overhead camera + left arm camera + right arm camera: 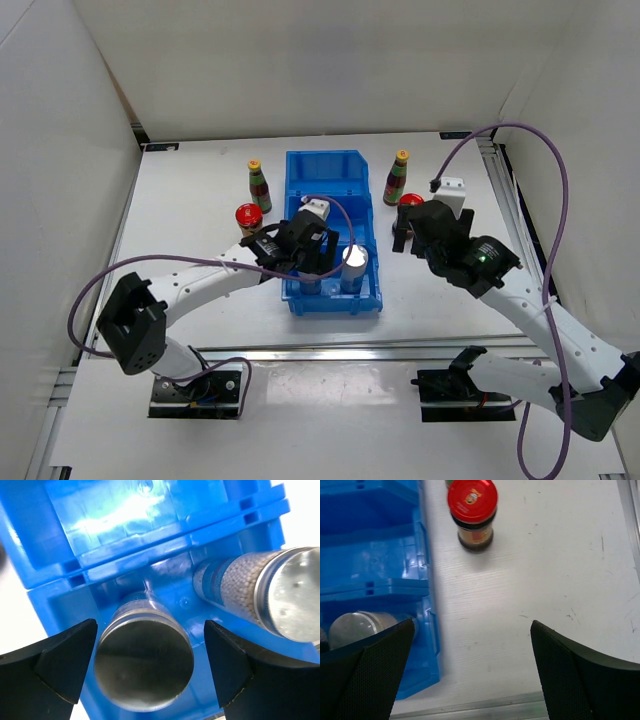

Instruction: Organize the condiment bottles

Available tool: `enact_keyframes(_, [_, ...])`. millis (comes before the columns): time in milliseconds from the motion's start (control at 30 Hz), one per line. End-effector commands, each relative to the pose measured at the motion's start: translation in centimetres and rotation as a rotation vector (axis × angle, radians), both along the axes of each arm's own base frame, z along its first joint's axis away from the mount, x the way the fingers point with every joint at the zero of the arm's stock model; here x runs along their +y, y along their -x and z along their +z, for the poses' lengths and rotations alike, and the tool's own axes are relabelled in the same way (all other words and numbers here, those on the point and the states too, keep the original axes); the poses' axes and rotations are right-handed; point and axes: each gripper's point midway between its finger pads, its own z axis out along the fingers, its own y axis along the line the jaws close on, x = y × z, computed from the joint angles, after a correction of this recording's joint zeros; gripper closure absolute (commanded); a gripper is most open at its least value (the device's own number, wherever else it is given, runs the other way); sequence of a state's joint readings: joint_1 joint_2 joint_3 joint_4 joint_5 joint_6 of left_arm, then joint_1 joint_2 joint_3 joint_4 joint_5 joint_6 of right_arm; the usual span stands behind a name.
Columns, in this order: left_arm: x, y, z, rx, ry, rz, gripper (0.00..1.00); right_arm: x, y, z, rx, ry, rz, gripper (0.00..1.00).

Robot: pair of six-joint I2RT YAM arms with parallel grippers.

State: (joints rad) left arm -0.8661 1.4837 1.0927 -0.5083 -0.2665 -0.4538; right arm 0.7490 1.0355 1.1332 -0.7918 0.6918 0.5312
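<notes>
Two white silver-topped cylinders stand in the near compartment of the blue bin [330, 165]. My left gripper [308, 268] is open and straddles the left cylinder [144, 670], its fingers [65, 660] on either side of the top. The right cylinder [354, 262] stands beside it, and it also shows in the left wrist view [280, 597]. My right gripper [403, 238] is open and empty over the table right of the bin, near a red-lidded jar [472, 512]. The other red-lidded jar [248, 217] and a yellow-capped bottle [259, 186] stand left of the bin. The second yellow-capped bottle [397, 178] stands to its right.
The bin's middle and far compartments hold nothing that I can see. White walls close in the table on the left, back and right. A metal rail [520, 705] runs along the near edge.
</notes>
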Motion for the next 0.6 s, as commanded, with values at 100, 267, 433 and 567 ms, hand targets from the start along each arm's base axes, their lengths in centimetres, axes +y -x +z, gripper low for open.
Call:
enact_keyframes(100, [0.1,-1.1,7.5,-0.182,0.121,0.014,0.01,-2.0,-0.3,-2.1,0.070,-0.035,-0.093,0.00])
enact_keyframes(267, [2.6,-1.1,13.8,-0.315,0.117,0.031,0.01,-2.9,-2.4,-1.8,0.100,-0.020,-0.076,0.00])
enact_keyframes(433, [6.0,-0.5,17.9,-0.473,0.041,-0.003,0.01,-2.7,-6.0,-2.2,0.180,0.009,0.001,0.00])
enact_keyframes(567, [11.9,-0.9,18.4,-0.560,-0.097,0.095,0.01,-0.1,-8.8,-3.4,0.284,-0.020,0.055,0.00])
